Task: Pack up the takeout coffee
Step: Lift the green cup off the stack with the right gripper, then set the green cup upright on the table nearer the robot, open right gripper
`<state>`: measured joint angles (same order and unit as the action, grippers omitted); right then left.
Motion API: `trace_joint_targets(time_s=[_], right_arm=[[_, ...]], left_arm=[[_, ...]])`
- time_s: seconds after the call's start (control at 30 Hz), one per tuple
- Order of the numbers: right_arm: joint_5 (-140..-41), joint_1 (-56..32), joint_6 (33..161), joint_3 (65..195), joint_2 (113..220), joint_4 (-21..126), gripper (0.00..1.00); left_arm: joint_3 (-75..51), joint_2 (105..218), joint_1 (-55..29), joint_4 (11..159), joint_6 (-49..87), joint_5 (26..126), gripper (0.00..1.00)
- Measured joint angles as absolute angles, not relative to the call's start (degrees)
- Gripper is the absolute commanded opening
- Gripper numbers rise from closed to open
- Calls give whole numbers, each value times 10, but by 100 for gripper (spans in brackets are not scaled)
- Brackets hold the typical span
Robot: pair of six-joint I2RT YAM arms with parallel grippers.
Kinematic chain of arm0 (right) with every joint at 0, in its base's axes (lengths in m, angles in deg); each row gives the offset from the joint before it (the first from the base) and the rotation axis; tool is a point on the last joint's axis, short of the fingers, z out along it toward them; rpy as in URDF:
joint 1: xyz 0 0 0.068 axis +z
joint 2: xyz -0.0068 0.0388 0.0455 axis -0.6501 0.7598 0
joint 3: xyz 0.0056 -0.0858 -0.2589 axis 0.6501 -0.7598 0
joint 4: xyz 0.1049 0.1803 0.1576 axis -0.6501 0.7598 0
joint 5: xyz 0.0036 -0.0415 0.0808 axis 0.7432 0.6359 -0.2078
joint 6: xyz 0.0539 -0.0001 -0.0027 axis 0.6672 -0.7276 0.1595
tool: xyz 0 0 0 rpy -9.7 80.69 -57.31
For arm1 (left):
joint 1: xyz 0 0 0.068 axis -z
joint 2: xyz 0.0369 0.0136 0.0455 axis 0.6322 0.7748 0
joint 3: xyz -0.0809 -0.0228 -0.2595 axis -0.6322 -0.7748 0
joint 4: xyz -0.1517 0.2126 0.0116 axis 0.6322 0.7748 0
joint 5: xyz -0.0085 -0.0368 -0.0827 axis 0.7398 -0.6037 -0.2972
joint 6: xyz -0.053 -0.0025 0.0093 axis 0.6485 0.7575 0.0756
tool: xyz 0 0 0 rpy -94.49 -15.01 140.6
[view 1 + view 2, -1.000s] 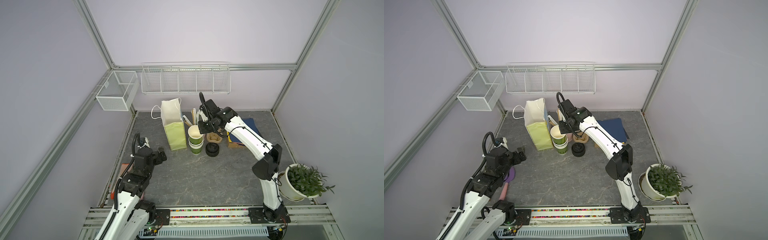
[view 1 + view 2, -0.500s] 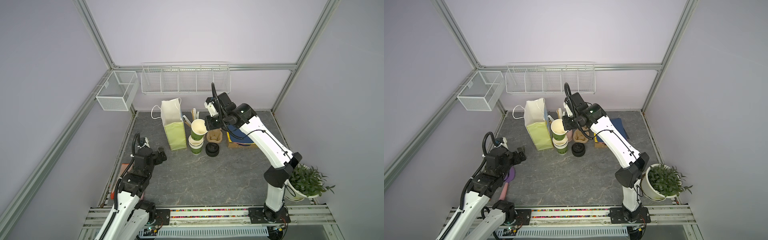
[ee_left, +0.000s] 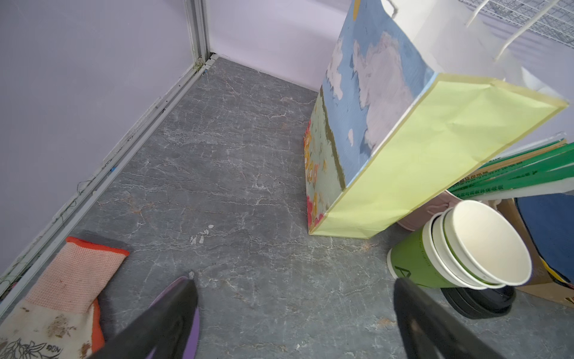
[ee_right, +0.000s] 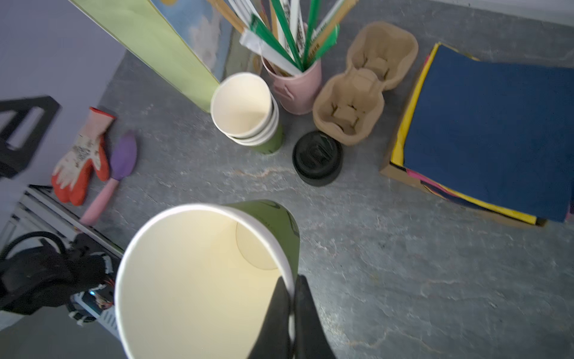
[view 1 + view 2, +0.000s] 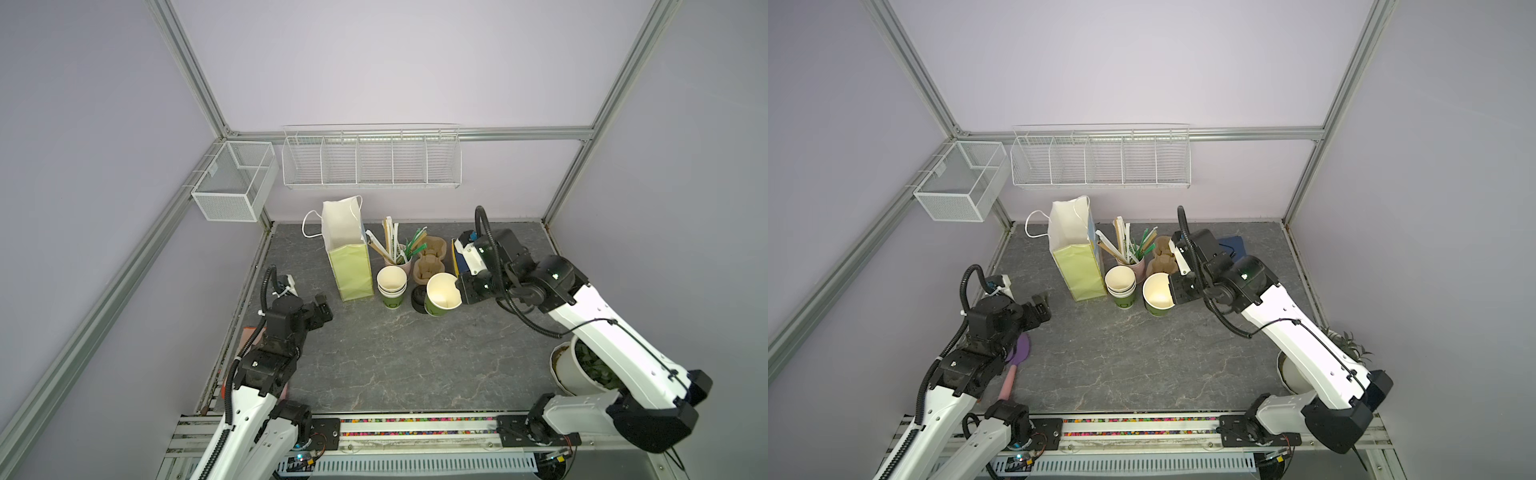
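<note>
No takeout coffee is in view. My right gripper (image 5: 459,291) (image 5: 1170,289) (image 4: 292,289) is shut on the rim of a single lidless green paper cup (image 5: 442,293) (image 5: 1158,293) (image 4: 198,279), one finger inside and one outside. The cup hangs tilted just right of the stack of green cups (image 5: 391,286) (image 4: 248,112) and in front of the stack of black lids (image 5: 419,297) (image 4: 317,158). The open paper bag (image 5: 349,262) (image 3: 403,155) stands left of the stack. My left gripper (image 5: 322,307) (image 3: 293,284) is open and empty over bare floor at the left.
A pink holder of wrapped straws (image 5: 397,249) and cardboard cup carriers (image 5: 432,259) stand behind the cups. Coloured paper sheets (image 4: 484,130) lie at the right. A glove (image 3: 62,289) and a purple spatula (image 5: 1019,353) lie by my left arm. A potted plant (image 5: 582,370) stands front right.
My right gripper has lifted one cup off the stack and carried it to the right and toward the front. The left arm has not moved.
</note>
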<state>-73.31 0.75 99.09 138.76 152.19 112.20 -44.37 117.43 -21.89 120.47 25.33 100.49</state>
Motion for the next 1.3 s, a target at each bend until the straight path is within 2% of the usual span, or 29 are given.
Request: trace_joint_targets(time_s=[0.2, 0.5, 0.87, 0.93, 1.2, 1.27, 1.3], right_arm=[[-730, -39, 1004, 1222, 1452, 1079, 7], [-754, -69, 1023, 1117, 1451, 997, 7], [-783, -72, 1052, 1082, 1515, 922, 7], [-778, -72, 1056, 1082, 1523, 921, 12], [-760, -67, 1063, 1083, 1547, 921, 15], [-758, -64, 1065, 1083, 1549, 922, 19], [-757, -63, 1066, 1083, 1549, 922, 25]], left_arm=[[-397, 1228, -217, 1232, 257, 978, 99], [-391, 1252, -214, 1248, 256, 961, 99], [-391, 1248, -208, 1251, 249, 987, 99], [-391, 1250, -206, 1251, 247, 987, 99], [-391, 1252, -204, 1251, 243, 987, 99], [-391, 1252, -204, 1251, 243, 987, 99], [-391, 1253, -204, 1251, 243, 987, 99]])
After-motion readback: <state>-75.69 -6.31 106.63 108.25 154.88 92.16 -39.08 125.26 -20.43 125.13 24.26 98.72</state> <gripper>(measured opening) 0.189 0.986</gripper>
